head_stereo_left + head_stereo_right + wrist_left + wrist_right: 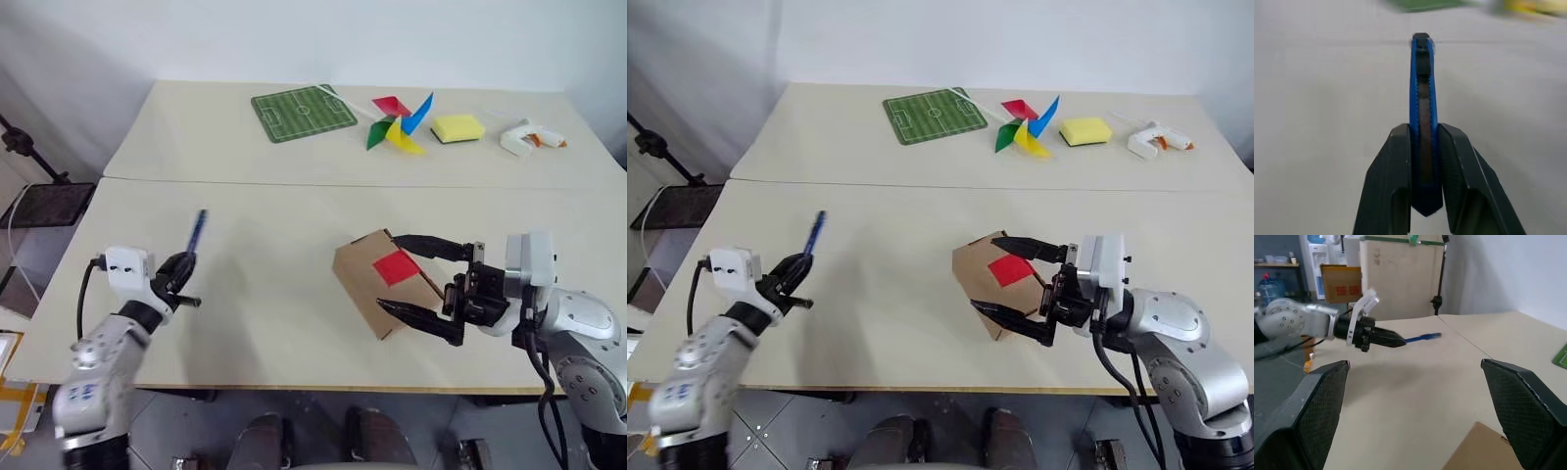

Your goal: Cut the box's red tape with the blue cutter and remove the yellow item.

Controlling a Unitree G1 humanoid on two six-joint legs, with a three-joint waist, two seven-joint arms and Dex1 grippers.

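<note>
Box [377, 282] taped with red tape [395, 266] — contents hidden, right fingers [431, 247] open above it.

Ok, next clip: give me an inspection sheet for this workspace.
Surface: two pale tables butted together.
Job's things: box tilted, red tape uncut; cutter lifted off table.
Clutter: green mat, pinwheel, sponge, glue gun at far edge.
Grippers: left gripper shut on cutter; right gripper open, above box.
Cables: black cable along right arm.
Surroundings: black stand left.

Brown box [364, 279]; red tape [396, 266]; blue cutter [197, 232]; green mat [304, 112].
</note>
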